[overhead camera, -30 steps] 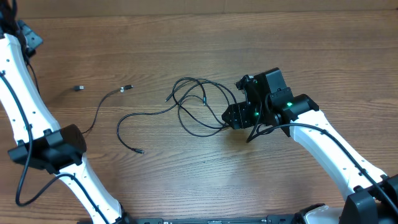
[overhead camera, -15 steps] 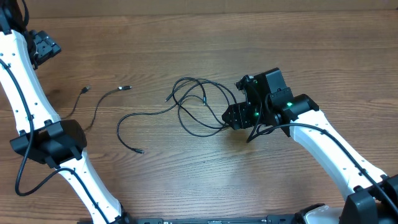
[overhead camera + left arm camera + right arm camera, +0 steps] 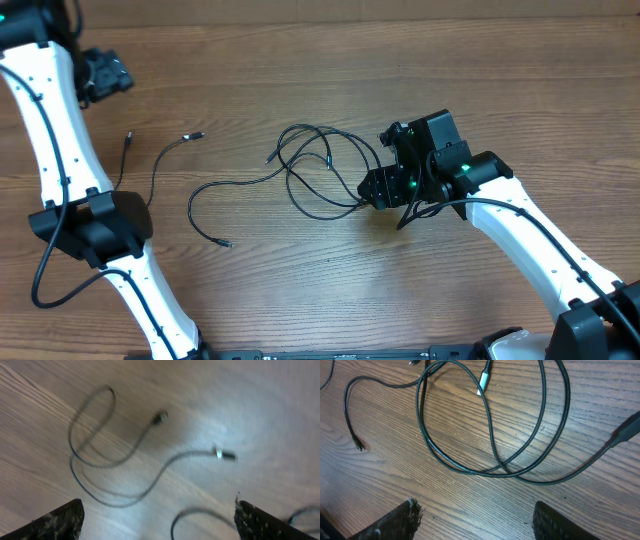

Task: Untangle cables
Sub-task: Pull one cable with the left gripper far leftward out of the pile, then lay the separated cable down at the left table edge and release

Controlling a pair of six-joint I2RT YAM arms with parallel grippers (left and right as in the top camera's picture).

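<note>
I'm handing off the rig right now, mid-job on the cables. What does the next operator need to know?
Left pincer: open, empty, over the short cable.
Right pincer: open, empty, at the right edge of the tangle.
Done: the short cable lies on its own at the left, clear of the others.
Left: the loops in the middle cross one another, with one long tail trailing left; separate them.

no lettering, label, brand, number or sign can be read on the cables (image 3: 422,415), the white arms (image 3: 540,250) or the wooden table (image 3: 330,290) in any view.
</note>
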